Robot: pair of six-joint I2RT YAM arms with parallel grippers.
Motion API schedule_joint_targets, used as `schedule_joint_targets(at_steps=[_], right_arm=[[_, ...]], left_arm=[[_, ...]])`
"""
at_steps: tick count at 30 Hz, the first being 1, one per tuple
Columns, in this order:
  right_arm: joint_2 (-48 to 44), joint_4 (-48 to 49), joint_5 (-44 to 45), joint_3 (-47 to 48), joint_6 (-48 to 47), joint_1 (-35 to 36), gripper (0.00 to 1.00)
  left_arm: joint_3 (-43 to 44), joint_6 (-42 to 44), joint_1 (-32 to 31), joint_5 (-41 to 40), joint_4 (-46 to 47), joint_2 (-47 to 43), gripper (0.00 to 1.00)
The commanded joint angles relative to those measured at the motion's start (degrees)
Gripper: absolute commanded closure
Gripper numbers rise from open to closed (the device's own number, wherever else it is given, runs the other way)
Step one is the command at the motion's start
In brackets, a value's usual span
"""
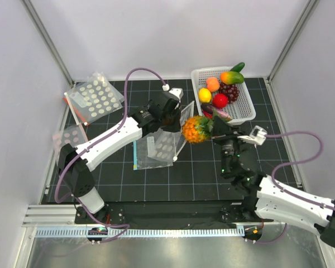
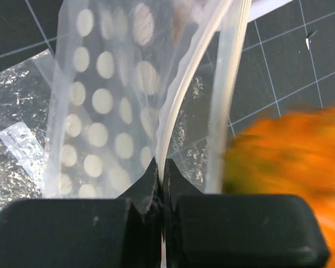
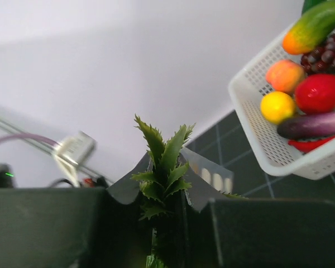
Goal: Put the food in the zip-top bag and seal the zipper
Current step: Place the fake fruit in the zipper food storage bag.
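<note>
Left gripper: fingers pressed together, pinching the zip-top bag at its mouth edge. In your left wrist view the zipper rises out from between the fingers, and the dotted wall spreads to one side of it. The bag is held up, right beside the white basket. A plain clear bag lies crinkled on the tabletop beneath it.

Right gripper: closed on the green crown of the pineapple. You are holding the pineapple off the tabletop, between the basket and the zip-top bag. Its orange body points away from the basket and sits just beside the bag's edge. You cannot tell from any view whether fruit and plastic touch; the left wrist view shows the pineapple only as a blur.

Inside the basket:
- 1 red fruit
- 1 eggplant, just below the red fruit
- 1 chili pepper, against the near wall
- 1 peach, 1 lemon, 1 mango and dark grapes
</note>
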Motion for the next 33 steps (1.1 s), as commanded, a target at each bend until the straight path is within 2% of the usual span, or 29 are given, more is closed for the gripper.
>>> schedule_joint_targets(at_steps=[1, 4, 8, 11, 15, 17, 21, 24, 27, 33], right_arm=[[-6.0, 6.7, -0.2, -1.7, 1.8, 0.2, 0.99], [-9.5, 8.8, -1.6, -3.8, 2.9, 0.1, 0.99], [-9.5, 10.9, -6.5, -5.4, 6.3, -0.3, 0.99], [-7.8, 17.4, -8.8, -7.9, 7.1, -0.4, 0.99], [-6.3, 31.3, -8.5, -11.3, 7.5, -0.7, 0.99], [-6.2, 33.9, -9.0, -11.0, 6.9, -0.6, 0.99], [-9.9, 24.4, -12.2, -7.3, 9.9, -0.7, 0.99], [-11.3, 23.9, -13.4, -6.4, 9.3, -0.7, 0.99], [-14.2, 21.1, -12.8, -5.7, 8.3, -0.7, 0.99], [-14.8, 21.6, -9.7, -6.5, 6.7, -0.8, 0.99]], left_arm=[[-1.4, -1.6, 0.2, 2.6, 5.9, -1.1, 1.00], [-1.0, -2.1, 0.3, 4.4, 6.4, 0.1, 1.00], [-1.8, -3.3, 0.2, 8.7, 8.1, 0.6, 1.00], [-3.3, -4.6, 0.2, 11.3, 10.1, -0.4, 1.00], [-4.6, -6.4, 0.3, 13.2, 12.5, -2.9, 1.00], [-4.7, -8.1, 0.2, 14.3, 13.4, -4.2, 1.00], [-6.0, -13.4, 0.2, 18.3, 18.5, -5.6, 1.00], [-6.1, -18.4, 0.3, 22.9, 25.0, -5.2, 1.00], [-4.6, -21.3, 0.0, 25.6, 27.4, -4.0, 1.00], [-6.9, -22.8, 0.4, 25.4, 30.3, -3.5, 1.00]])
